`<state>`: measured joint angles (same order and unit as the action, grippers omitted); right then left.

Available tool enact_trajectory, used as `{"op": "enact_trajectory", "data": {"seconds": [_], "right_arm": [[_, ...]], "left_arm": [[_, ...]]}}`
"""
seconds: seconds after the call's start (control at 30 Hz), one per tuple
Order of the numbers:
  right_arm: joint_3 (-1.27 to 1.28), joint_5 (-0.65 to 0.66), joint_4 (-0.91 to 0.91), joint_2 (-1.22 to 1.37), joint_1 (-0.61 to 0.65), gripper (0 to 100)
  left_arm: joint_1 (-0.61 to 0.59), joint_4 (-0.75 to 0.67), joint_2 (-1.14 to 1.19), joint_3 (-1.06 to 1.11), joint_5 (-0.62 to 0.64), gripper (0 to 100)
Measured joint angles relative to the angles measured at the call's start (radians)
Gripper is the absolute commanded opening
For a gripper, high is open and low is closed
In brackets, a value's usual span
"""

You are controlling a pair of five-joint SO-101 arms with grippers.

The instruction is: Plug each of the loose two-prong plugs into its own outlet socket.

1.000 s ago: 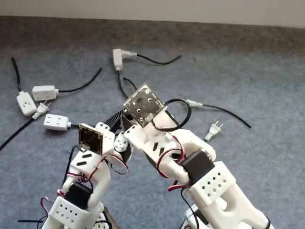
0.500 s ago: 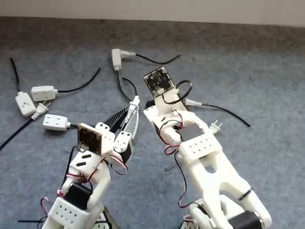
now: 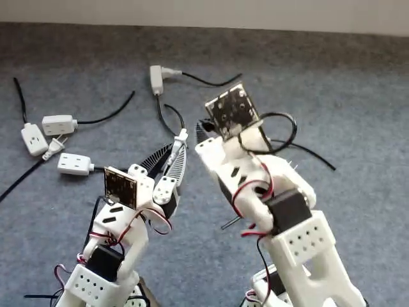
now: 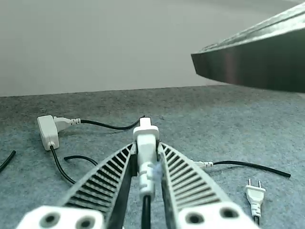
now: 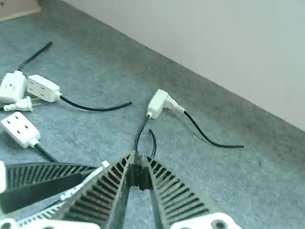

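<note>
left gripper (image 3: 177, 146): clamped tight on a white plug (image 4: 145, 136), held up mid-scene off the carpet
right gripper (image 5: 139, 164): pinched shut on nothing
done: one plug in the outlet block at the top middle, far as I can see
to do: my plug, the loose plug (image 4: 254, 192) at right, another plug (image 3: 55, 147) beside the left outlet block (image 3: 73, 164)

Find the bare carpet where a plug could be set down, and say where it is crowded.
Bare carpet: the far right, between the wall and the black cable, and nearer, beside the right arm. Crowded: the left, where three sockets and a plug cluster, and the middle, around the left gripper and right gripper.
</note>
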<state>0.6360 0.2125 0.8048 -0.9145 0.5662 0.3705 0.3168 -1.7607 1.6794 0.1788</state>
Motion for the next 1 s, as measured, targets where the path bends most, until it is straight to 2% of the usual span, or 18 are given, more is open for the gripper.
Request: {"op": "enact_trajectory", "data": {"seconds": [0.2,0.57,0.77,1.0], "right_arm": [[0.021,0.000,-0.083,0.018,0.046,0.7],[0.037,0.000,-0.272,0.351,0.051,0.7],[0.035,-0.002,-0.333,0.425,-0.032,0.7],[0.038,0.000,-0.330,0.367,-0.110,0.7]], "left_arm": [[-0.002,0.002,0.000,0.000,0.000,1],[0.002,0.012,0.002,0.000,0.005,1],[0.005,0.014,0.003,0.000,0.005,1],[-0.003,0.012,0.000,0.000,0.000,1]]}}
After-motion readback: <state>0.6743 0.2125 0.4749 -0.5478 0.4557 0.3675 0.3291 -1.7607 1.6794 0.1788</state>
